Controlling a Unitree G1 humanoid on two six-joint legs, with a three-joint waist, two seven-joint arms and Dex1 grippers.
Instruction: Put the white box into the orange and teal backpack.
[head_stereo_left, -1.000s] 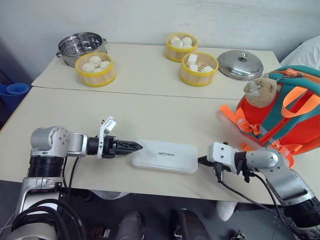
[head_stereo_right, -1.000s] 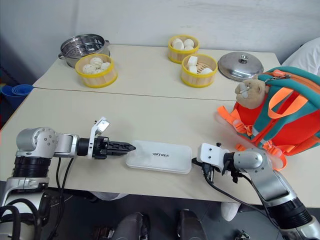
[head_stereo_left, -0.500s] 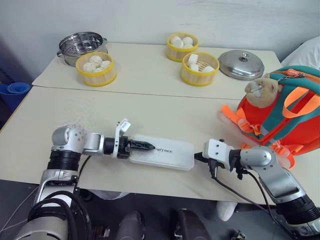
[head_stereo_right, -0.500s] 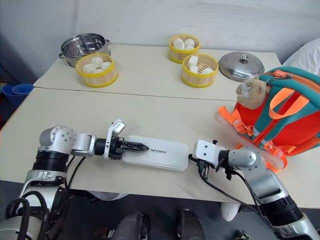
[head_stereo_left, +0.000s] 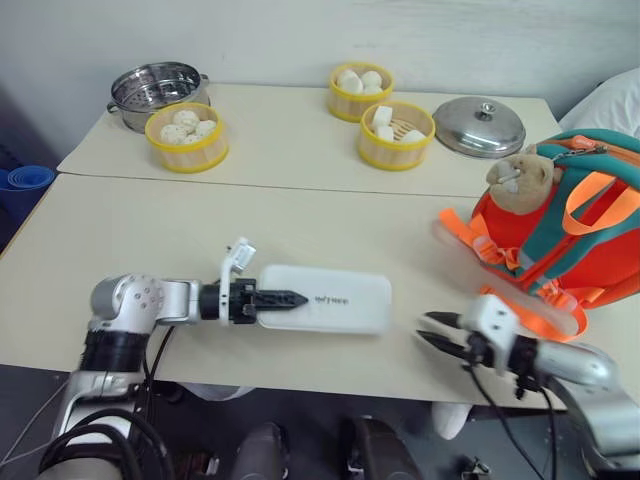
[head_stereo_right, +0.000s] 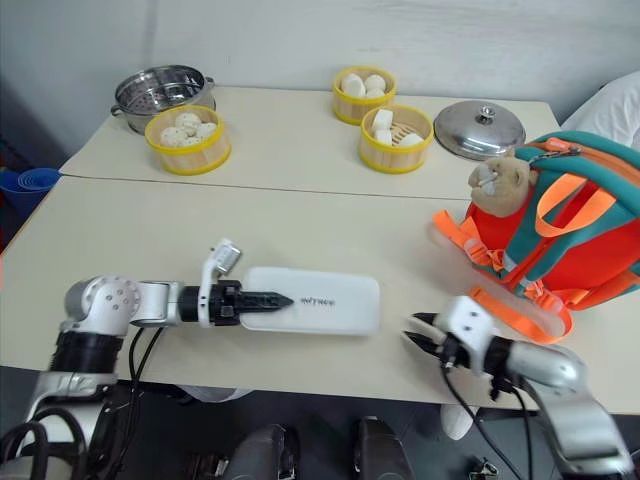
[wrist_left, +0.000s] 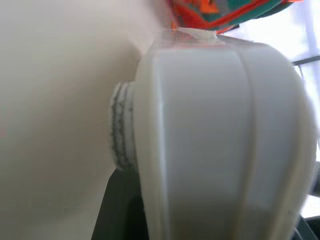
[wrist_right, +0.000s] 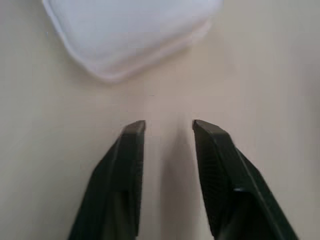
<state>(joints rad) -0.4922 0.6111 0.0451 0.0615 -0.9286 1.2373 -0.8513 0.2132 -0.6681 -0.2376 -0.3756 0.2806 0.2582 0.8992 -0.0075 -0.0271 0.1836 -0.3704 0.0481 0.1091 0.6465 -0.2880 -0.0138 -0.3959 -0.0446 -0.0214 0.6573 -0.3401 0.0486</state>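
Now that the right gripper has let go and backed off with jaws parted, the left gripper clamps the white box alone above the bench; the backpack waits unfilled.

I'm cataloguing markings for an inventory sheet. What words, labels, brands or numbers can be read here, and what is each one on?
Dark lettering on the lid of the white box: too blurred to read with certainty; it looks like a short brand word.
No other readable text: none on the orange and teal backpack, steamer baskets, pot or lid.
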